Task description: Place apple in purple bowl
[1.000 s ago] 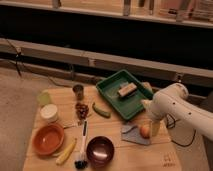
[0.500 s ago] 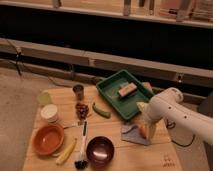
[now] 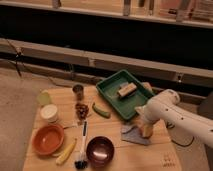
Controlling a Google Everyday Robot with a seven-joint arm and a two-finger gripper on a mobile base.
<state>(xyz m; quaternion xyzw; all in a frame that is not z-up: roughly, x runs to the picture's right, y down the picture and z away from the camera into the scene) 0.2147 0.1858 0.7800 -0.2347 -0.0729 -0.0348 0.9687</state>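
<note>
The apple (image 3: 146, 131) shows only as a small yellow-orange patch on the grey cloth (image 3: 131, 135) at the right of the wooden table, mostly covered by my gripper. My gripper (image 3: 144, 126), at the end of the white arm (image 3: 172, 112) coming in from the right, is down right over the apple. The purple bowl (image 3: 100, 150) stands empty near the table's front edge, to the left of the gripper.
A green tray (image 3: 114, 85) holding a tan block (image 3: 127, 90) sits behind the gripper. An orange bowl (image 3: 48, 138), banana (image 3: 66, 151), black brush (image 3: 82, 145), green vegetable (image 3: 101, 110), white cup (image 3: 49, 113) and metal cup (image 3: 78, 91) lie to the left.
The arm has swung left and down, so the gripper now covers the apple, which showed clearly beside it before. Nothing else on the table moved.
</note>
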